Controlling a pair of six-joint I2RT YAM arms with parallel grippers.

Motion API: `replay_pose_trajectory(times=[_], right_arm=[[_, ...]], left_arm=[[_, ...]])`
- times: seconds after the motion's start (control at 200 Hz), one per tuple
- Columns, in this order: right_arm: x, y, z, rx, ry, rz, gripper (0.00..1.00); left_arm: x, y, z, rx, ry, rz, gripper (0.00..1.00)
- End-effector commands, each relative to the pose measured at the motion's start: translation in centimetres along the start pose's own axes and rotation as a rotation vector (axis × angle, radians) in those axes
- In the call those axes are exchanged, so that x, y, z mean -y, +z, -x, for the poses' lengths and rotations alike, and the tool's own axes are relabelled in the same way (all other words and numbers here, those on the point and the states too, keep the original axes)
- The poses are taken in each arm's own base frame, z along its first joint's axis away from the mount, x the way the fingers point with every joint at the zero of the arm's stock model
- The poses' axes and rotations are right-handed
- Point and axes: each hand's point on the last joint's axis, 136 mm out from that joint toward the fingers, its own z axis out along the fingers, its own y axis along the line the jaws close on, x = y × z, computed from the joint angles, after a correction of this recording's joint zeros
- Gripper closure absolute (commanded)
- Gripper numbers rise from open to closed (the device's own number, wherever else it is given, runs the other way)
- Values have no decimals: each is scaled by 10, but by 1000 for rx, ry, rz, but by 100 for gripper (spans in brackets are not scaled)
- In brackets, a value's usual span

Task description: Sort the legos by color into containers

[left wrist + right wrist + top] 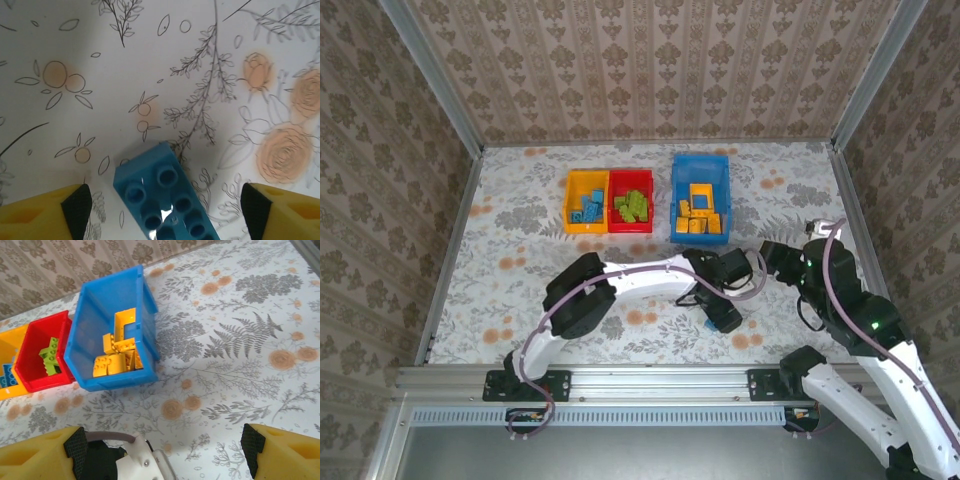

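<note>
Blue lego [165, 200] lying between spread pincer tips
Left pincer [166, 206] stands open astride it without touching; it rests studs up on the floral table [150, 75]; right pincer [164, 452] gapes empty near the blue bin [107, 295] holding yellow legos [117, 352], red bin [35, 340] beside it holding green legos [49, 357]

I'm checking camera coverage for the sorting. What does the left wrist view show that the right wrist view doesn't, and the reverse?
Left wrist: a blue brick lying loose between the left fingers. Right wrist: the blue bin of yellow bricks, the red bin with green bricks, and the yellow bin, beyond the right fingers. Both: flowered tablecloth, and fingers spread wide, gripping nothing.
</note>
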Motion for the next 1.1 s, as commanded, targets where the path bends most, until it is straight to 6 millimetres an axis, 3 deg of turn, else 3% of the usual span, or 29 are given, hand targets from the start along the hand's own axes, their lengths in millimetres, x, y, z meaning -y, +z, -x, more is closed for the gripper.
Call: replay_pose_trajectory(times=[0.0, 0.08, 0.355, 0.475, 0.565, 0.745, 0.91, 1.095], right_arm=[[-3, -11, 5, 16, 32, 38, 16], [-2, -11, 1, 9, 38, 37, 16], [0, -11, -4, -9, 36, 38, 17], [-1, -10, -5, -22, 21, 36, 18], [-7, -6, -7, -44, 1, 49, 18], [-44, 11, -12, -117, -72, 191, 21], [-109, 45, -32, -254, -101, 418, 23], [-189, 73, -44, -285, -206, 595, 23]], left_arm=[[-7, 22, -27, -131, -45, 35, 24], [-5, 28, -25, -137, -50, 24, 30], [-4, 26, -22, -119, -43, 17, 78], [-16, 11, -19, -78, -78, 62, 81], [-35, -13, -14, -18, -145, 98, 81], [-94, -83, -20, 103, -318, 179, 80], [-168, -151, -50, 203, -504, 256, 80], [-272, -219, -89, 309, -707, 369, 80]])
